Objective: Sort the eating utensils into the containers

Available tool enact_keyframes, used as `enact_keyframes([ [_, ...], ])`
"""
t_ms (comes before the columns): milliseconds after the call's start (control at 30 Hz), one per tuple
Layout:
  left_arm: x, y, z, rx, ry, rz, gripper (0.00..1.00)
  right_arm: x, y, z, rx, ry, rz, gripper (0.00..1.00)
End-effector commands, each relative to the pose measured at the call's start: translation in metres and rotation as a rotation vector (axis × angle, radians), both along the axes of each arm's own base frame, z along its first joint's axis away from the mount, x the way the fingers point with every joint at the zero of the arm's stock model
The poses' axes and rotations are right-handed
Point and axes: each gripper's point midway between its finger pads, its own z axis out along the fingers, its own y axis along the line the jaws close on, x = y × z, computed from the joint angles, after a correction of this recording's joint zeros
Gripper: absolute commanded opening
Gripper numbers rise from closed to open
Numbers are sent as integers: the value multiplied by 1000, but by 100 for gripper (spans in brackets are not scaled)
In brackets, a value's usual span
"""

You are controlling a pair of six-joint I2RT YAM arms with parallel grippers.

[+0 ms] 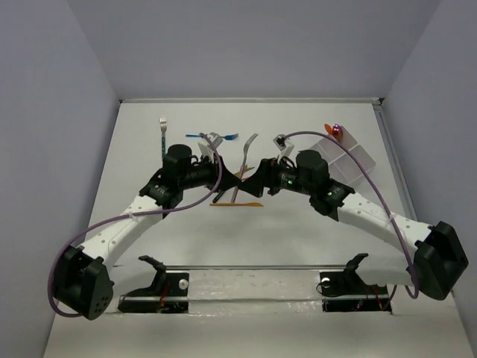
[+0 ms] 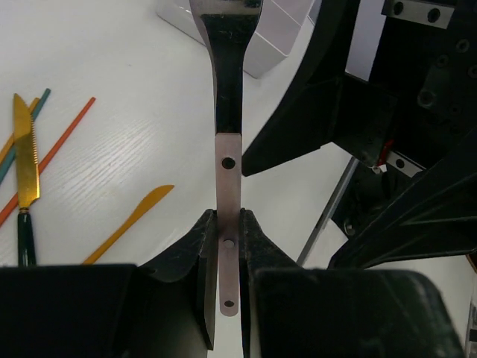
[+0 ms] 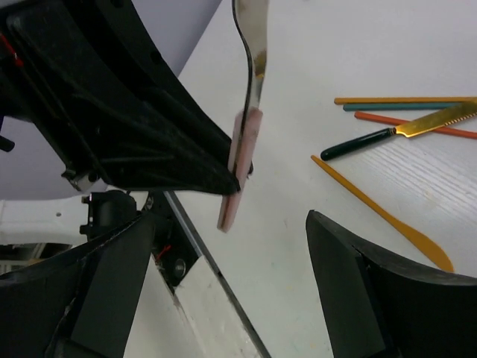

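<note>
Left claw (image 2: 227, 237): shut on the pale handle of a silver utensil (image 2: 227, 112), pinched low on the handle, end sticking out below the fingers. The utensil is held clear of the tabletop (image 1: 134, 153), roughly upright in the top view, shiny end away from the claw.

Right claw (image 3: 231, 246): jaws wide apart, gripping nothing. It faces the left claw at mid-table, one fingertip just beside the handle; contact cannot be told.

Below the claws: a yellow knife (image 2: 130, 216) lies flat. Near it are a gold knife (image 2: 24, 160) with a dark handle and thin orange and teal sticks (image 2: 54, 153).

Far left: a fork (image 1: 162, 134) lies flat.

The container (image 1: 365, 154), a divided white box, sits on the right, beyond the right arm.
</note>
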Motion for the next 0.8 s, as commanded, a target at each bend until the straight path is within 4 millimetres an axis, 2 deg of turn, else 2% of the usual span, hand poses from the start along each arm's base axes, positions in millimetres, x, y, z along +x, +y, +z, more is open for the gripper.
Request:
enact_keyframes([
  [0,-11,-19,31,-74,-84,-59,0,15,18,54,108,-138,-66,87],
  [233,-21,-23,41,-106,-116,-86,0,27,20,53,110,-131,-145,71],
  [300,-26,-24,46,-113,-132,-98,0,31,17,53,111,-130,-175,61],
  [333,-28,-23,47,-114,-138,-98,0,29,19,54,115,-131,-175,52],
  [400,-32,-23,51,-132,-152,-112,0,33,16,54,116,-126,-204,48],
  [500,-38,-24,53,-138,-164,-131,0,34,19,56,121,-123,-211,48],
  [567,-39,-24,53,-137,-167,-138,0,34,22,59,129,-127,-219,40],
  [667,-42,-23,51,-137,-169,-143,0,36,25,58,130,-126,-233,42],
  [700,-42,-23,51,-136,-171,-144,0,37,26,58,130,-125,-233,46],
  [733,-42,-22,50,-136,-169,-137,0,35,29,59,134,-125,-229,56],
  [767,-42,-21,51,-141,-170,-135,0,35,28,61,135,-129,-233,61],
])
